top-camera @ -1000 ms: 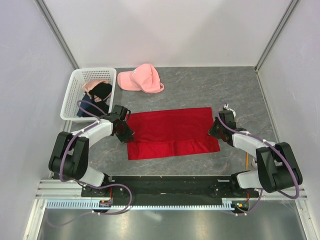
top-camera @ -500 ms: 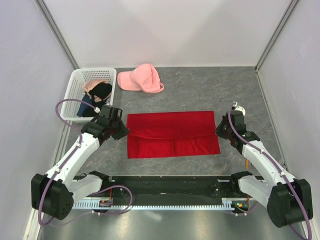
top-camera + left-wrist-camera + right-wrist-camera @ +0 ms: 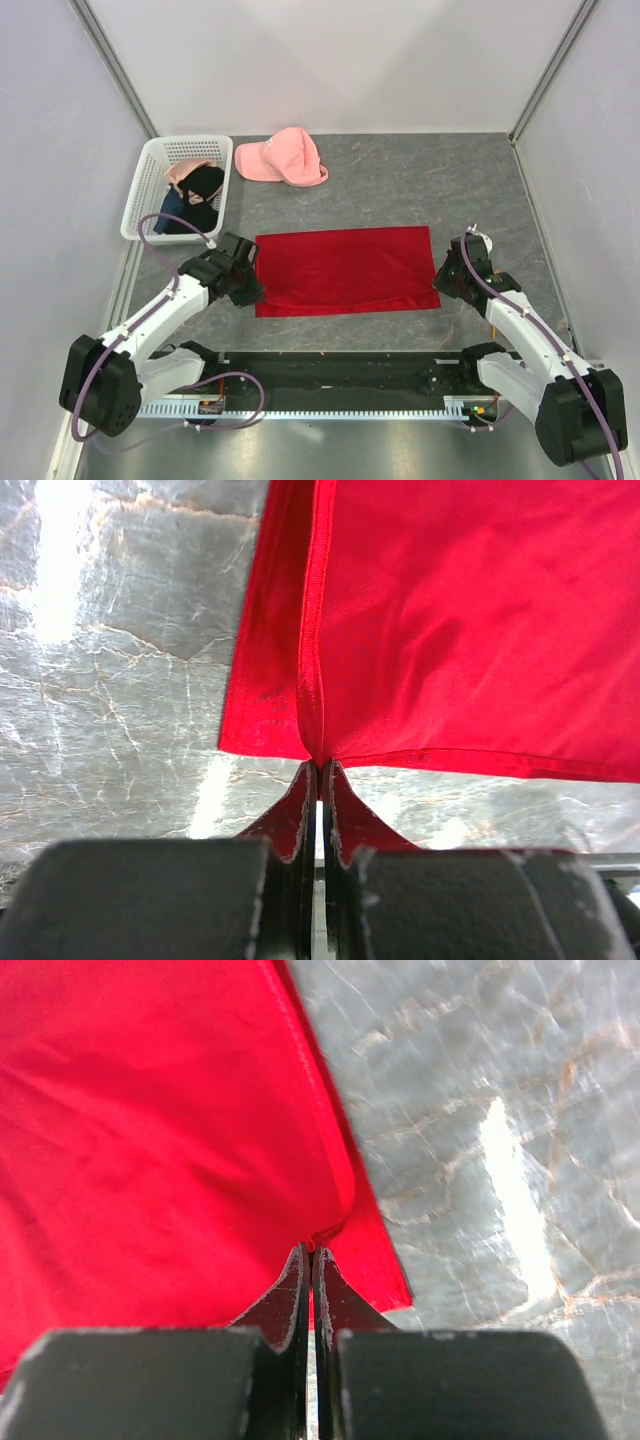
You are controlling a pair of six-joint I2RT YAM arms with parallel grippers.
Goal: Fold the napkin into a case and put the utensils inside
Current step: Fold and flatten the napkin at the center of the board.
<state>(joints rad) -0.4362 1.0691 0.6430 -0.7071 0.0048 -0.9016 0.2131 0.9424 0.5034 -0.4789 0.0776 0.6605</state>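
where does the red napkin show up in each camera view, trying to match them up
Top external: the napkin lies spread mid-table, a wide red rectangle.
Left wrist: the napkin fills the upper right, its edge pinched in the left pincer at bottom centre.
Right wrist: the napkin fills the upper left, its edge pinched in the right pincer at bottom centre.
Shared landmark: the grey marbled table top beside the cloth.
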